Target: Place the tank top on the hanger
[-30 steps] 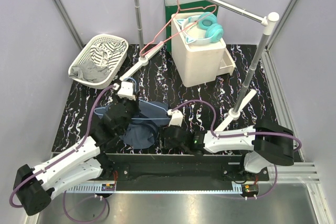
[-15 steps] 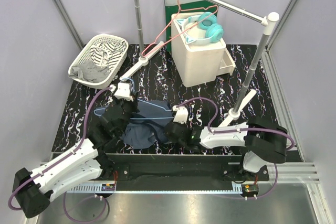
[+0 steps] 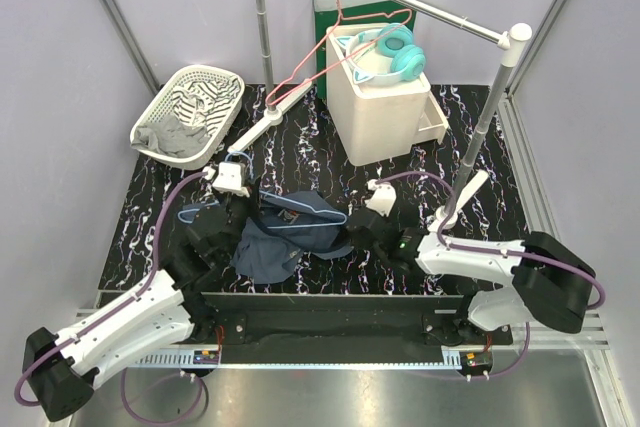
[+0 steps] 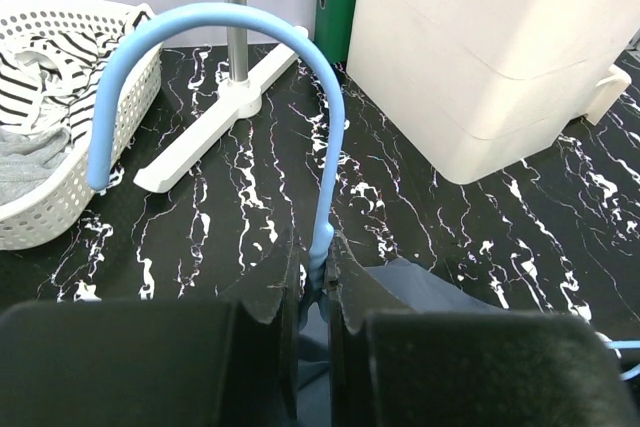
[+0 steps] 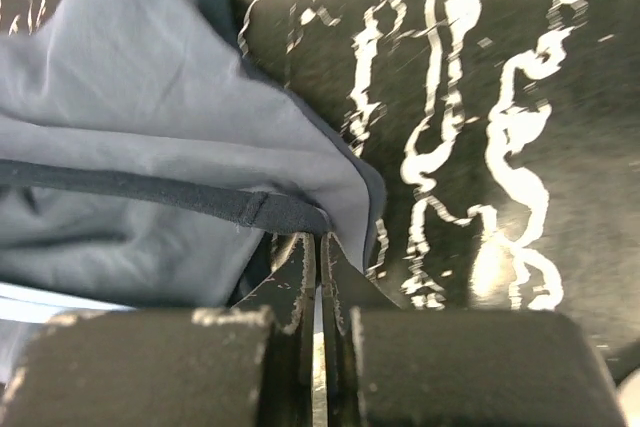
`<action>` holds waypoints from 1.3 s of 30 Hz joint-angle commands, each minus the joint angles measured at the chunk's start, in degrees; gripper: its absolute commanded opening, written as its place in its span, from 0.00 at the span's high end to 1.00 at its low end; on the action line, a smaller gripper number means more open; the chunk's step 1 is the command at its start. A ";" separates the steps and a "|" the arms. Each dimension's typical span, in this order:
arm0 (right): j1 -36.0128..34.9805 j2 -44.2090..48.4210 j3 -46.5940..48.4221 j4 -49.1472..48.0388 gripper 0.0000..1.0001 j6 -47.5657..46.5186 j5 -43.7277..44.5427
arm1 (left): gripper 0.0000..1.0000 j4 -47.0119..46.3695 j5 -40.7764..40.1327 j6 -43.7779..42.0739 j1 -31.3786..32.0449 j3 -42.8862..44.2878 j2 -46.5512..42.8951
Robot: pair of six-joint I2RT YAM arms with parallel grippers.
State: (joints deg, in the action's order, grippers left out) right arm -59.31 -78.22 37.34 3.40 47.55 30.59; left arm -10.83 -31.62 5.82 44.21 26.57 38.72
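- Dark navy sleeveless cloth tank top (image 3: 272, 250): bunched between your grippers.
- Thin light-blue triangular hanger (image 4: 330, 117): your left gripper (image 4: 313, 269) pinches its neck, steadying it.
- Your right gripper (image 5: 318, 247): pressed together on the top's edge, likely for stretching.

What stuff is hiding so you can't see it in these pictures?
Triangle of the hanger: left wrist view, behind the left claw; top view, partly behind the left claw.
Straps of the tank top: every view, lost in bunched cloth.
Bottom of the basket: top view, covered by cloths.
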 commanded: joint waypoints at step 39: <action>-1.68 3.78 23.03 10.14 1.00 -16.96 -13.10 | 1.00 -6.57 0.68 -0.64 0.09 -0.64 1.01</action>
State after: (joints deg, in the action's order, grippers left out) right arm -59.81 -71.55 55.29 16.12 34.00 19.68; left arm -12.25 -31.46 5.41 44.21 25.76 39.99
